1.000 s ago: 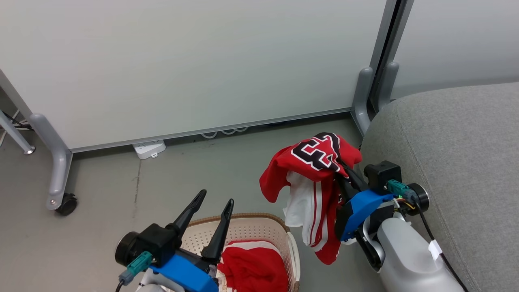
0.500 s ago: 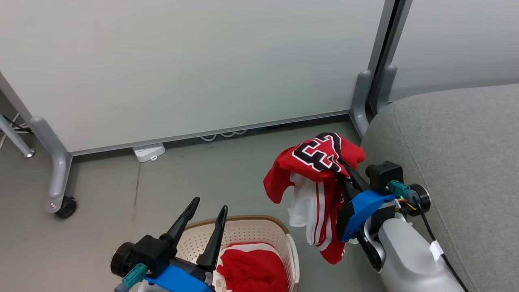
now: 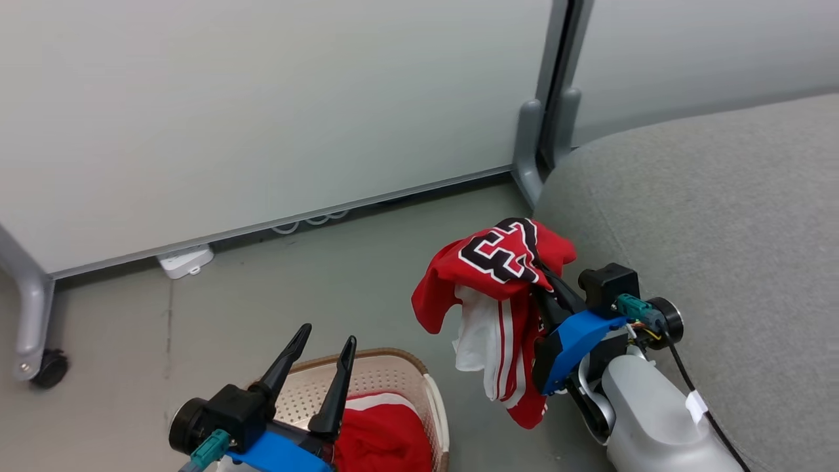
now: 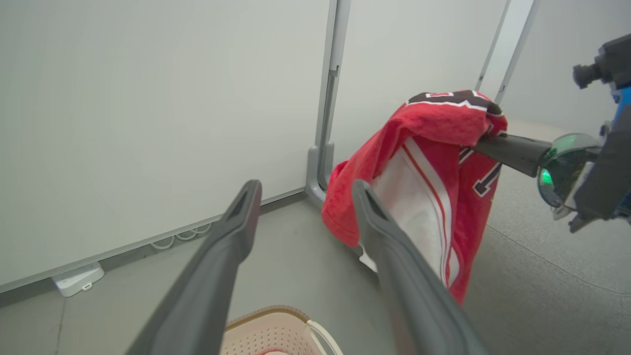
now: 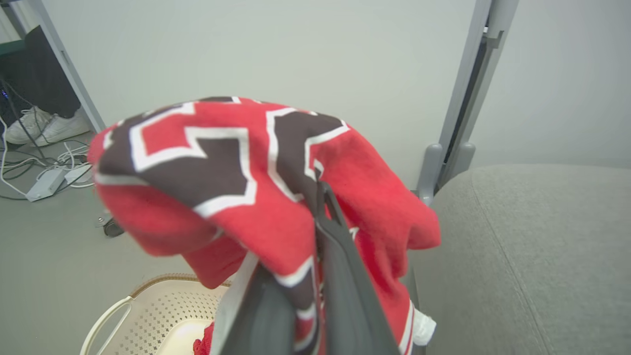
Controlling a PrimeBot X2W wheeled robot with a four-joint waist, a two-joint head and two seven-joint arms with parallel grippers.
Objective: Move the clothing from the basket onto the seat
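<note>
The right gripper [image 3: 547, 278] is pinched tight on the clothing [image 3: 498, 262], a red piece with a black number that hangs down from its fingers. The grey seat [image 3: 708, 216] is just beside it on its right. The left gripper [image 3: 328, 334] is wide open and holds nothing. Under it sits the basket [image 3: 387, 373] with another red piece [image 3: 380, 439] inside. The right wrist view also shows white shoes [image 5: 44, 125] and wires [image 5: 29, 167] far off on the grey floor [image 3: 262, 308], by a white wall [image 3: 262, 98]

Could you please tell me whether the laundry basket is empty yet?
Not empty: a red garment lies inside the laundry basket; the right gripper holds a red jersey outside it.
</note>
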